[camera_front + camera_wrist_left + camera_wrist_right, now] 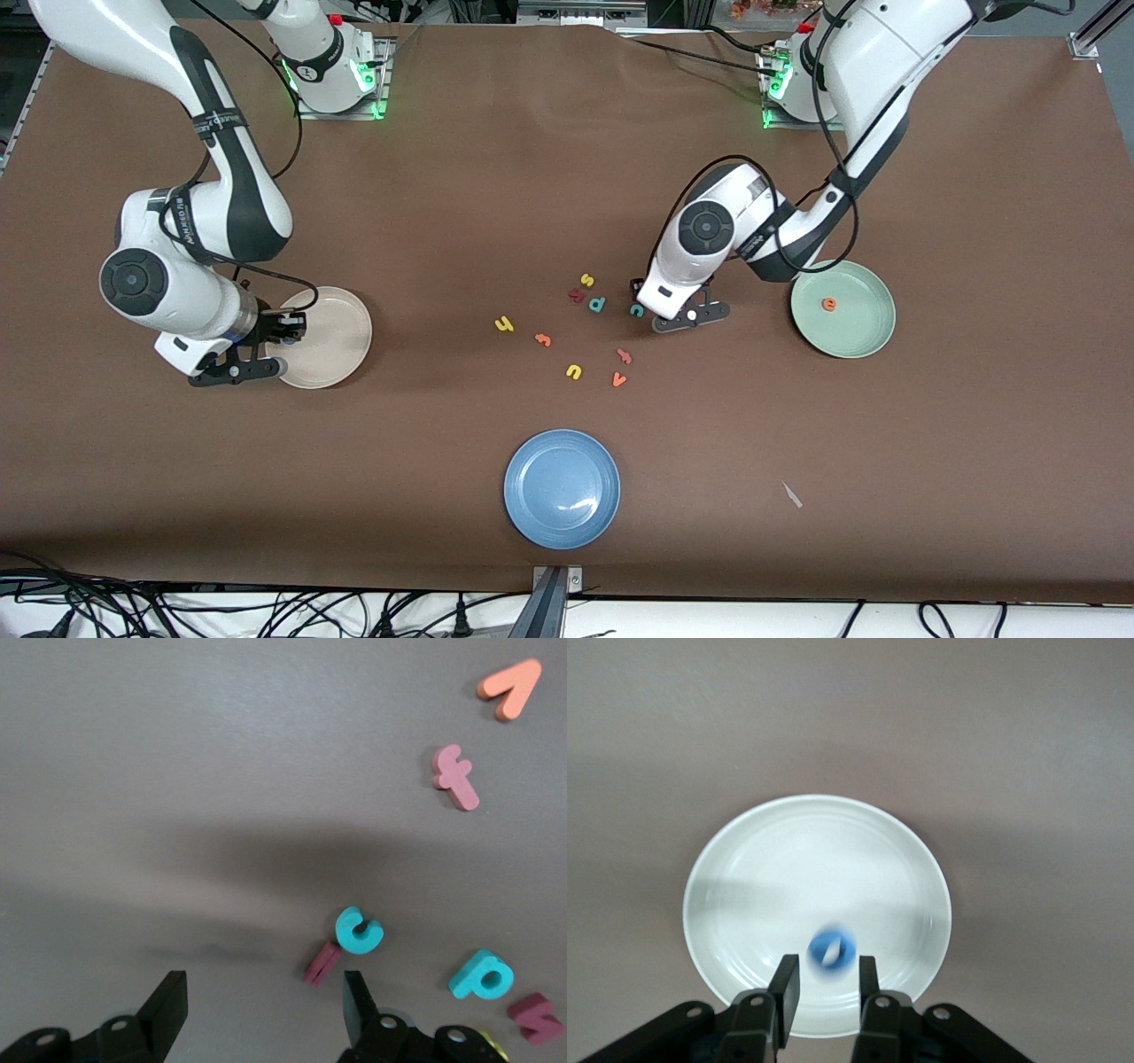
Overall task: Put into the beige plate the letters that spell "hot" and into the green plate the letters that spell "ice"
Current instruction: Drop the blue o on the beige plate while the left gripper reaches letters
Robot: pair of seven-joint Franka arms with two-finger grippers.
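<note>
My right gripper hangs over the beige plate, its fingers a little apart. Just past its fingertips the blue o shows blurred over the plate, free of the pads. My left gripper is low over the table and open. The dark red i lies between its fingers, close to one of them, touching the teal c. The orange e lies in the green plate. The yellow h and orange t lie mid-table.
Other loose letters lie around: yellow s, dark red k, teal p, pink f, yellow u, orange v. A blue plate sits nearer the front camera.
</note>
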